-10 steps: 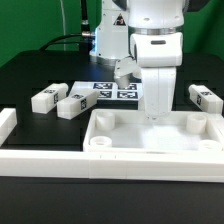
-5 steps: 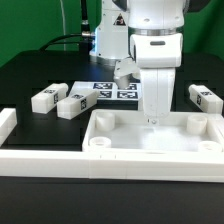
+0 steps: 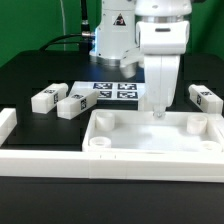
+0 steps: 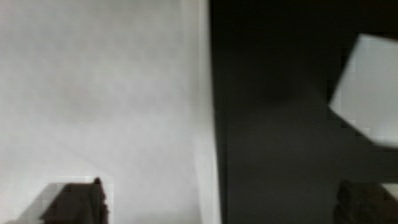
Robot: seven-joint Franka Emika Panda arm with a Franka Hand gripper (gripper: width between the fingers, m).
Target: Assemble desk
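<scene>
The desk panel (image 3: 150, 135) lies flat on the black table, rim up, with round sockets in its corners. My gripper (image 3: 158, 110) hangs just above the panel's far rim, open and holding nothing. In the wrist view the panel (image 4: 107, 100) fills one side, and its edge runs between my two dark fingertips (image 4: 71, 200), with the gripper (image 4: 217, 205) straddling it. Two white legs (image 3: 45, 98) (image 3: 72, 102) with tags lie at the exterior view's left. Another leg (image 3: 205, 96) lies at the exterior view's right.
The marker board (image 3: 115, 90) lies behind the panel, under the arm. A long low white border bar (image 3: 50, 160) runs along the front, with a short one (image 3: 8, 122) at the exterior view's left. In the wrist view, a blurred white shape (image 4: 370, 90) lies on the black table.
The jaws have gone from shut to open. The gripper has risen a little off the panel's far rim and shifted slightly toward the exterior view's right. The panel has stayed put.
</scene>
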